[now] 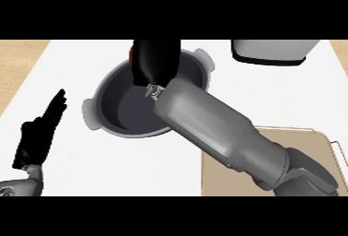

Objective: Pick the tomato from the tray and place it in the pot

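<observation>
Pot, grey with two side handles, sits at upper centre of the frame on a white counter. The right hand hangs over the pot's far rim, its forearm running diagonally from the lower right; whether its fingers are curled or straight cannot be told. A red sliver of tomato is visible at the right hand's edge. A tan tray lies at lower right. The left hand rests at the left edge, fingers straight. A white object sits at upper right.
</observation>
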Available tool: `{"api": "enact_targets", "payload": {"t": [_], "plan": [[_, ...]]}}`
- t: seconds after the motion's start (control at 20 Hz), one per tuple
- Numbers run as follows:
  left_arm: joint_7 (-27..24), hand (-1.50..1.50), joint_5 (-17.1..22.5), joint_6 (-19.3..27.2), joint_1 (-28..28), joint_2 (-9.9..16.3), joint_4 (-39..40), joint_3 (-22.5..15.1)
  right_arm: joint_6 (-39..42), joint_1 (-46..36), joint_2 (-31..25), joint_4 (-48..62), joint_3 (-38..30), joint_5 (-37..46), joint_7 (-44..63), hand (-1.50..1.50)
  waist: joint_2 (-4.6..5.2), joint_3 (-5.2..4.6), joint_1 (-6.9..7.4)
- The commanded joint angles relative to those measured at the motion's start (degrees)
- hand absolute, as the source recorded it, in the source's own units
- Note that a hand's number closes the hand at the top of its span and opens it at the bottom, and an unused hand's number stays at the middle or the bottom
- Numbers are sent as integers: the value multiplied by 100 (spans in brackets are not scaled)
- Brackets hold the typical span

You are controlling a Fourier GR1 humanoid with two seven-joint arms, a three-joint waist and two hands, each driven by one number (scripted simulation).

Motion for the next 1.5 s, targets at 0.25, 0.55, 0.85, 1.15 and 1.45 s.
{"api": "enact_targets", "payload": {"t": [0.25, 0.55, 0.85, 1.15, 1.45], "plan": [[29, 0, -165, 109, -129, -111, 59, -82, -907, -460, 44, 2071, -183, -534, -760, 150, 66, -1, 68], [-96, 0, -71, -1, 2, -125, 3, -68, -1574, -52, 44, 2386, -649, -1296, -1400, -150, 111, 7, 168], [-116, 0, -212, 111, -200, -214, 100, -140, -1883, -90, 45, 2468, -872, -2013, -2136, -150, 144, 4, 252], [-70, 0, -2, -124, -158, -5, 70, 60, -3062, 61, 45, 2414, -1168, -2271, -3106, -150, 138, 13, 201], [-132, 0, -183, 5, -40, -195, 139, -125, -4040, 106, 44, 1660, -1521, -3064, -3729, -150, 82, 13, 152]]}}
